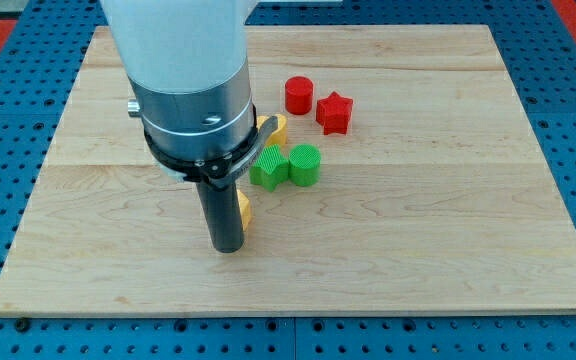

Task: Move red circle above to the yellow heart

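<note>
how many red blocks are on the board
2: the red circle near the view's top, and the red star just to its right. The arm could hide others.

The worktop (448,250) lay open to the view's right; the red star (334,112) sat near the red circle (299,95), two green blocks (286,167) crowded below.

Desk (418,200): pale wood, smooth, matt. Green circle (306,165): ribbed plastic, matt. Red circle (299,95): smooth matt plastic. Arm collar (193,115): brushed metal, slight sheen.
</note>
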You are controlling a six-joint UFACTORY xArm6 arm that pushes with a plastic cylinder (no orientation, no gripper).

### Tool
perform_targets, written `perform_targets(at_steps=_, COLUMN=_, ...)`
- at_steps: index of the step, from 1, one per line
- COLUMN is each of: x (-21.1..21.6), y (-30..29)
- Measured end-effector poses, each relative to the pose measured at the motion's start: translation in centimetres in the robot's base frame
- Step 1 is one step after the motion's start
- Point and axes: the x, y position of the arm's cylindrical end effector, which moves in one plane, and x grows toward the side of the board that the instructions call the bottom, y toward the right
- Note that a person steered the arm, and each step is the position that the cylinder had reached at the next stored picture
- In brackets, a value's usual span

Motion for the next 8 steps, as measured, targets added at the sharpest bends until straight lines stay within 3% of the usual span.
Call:
perform_targets(at_steps=3, x=-5.9, y=2.5)
perform_targets(at_steps=8, x=-10.0, y=11.7)
